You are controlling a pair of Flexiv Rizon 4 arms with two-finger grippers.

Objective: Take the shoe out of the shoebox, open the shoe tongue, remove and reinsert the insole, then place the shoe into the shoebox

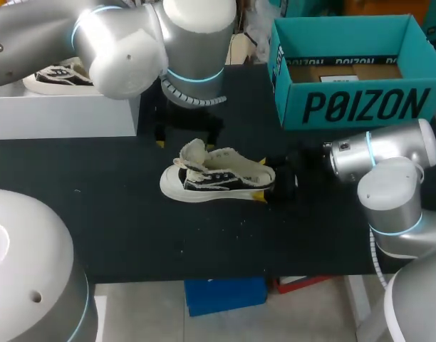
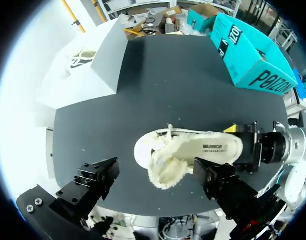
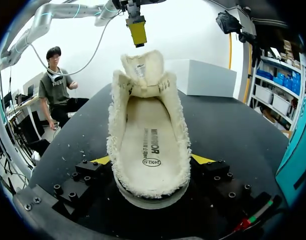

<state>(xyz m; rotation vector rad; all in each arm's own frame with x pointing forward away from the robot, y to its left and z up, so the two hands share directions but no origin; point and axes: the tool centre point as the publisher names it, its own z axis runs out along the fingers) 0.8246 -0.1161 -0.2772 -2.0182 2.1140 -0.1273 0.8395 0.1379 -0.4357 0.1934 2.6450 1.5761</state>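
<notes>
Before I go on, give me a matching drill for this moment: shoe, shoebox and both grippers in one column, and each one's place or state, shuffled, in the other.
Things:
1. shoe
2. shoebox
3. left gripper
4. right gripper

Places or states:
A. shut on the shoe's heel
B. teal, open-topped, at the far right of the table
C. open, above the shoe
D. on its sole in the middle of the table, tongue pulled up

Pairs: 1-D, 2-B, 3-C, 4-A
</notes>
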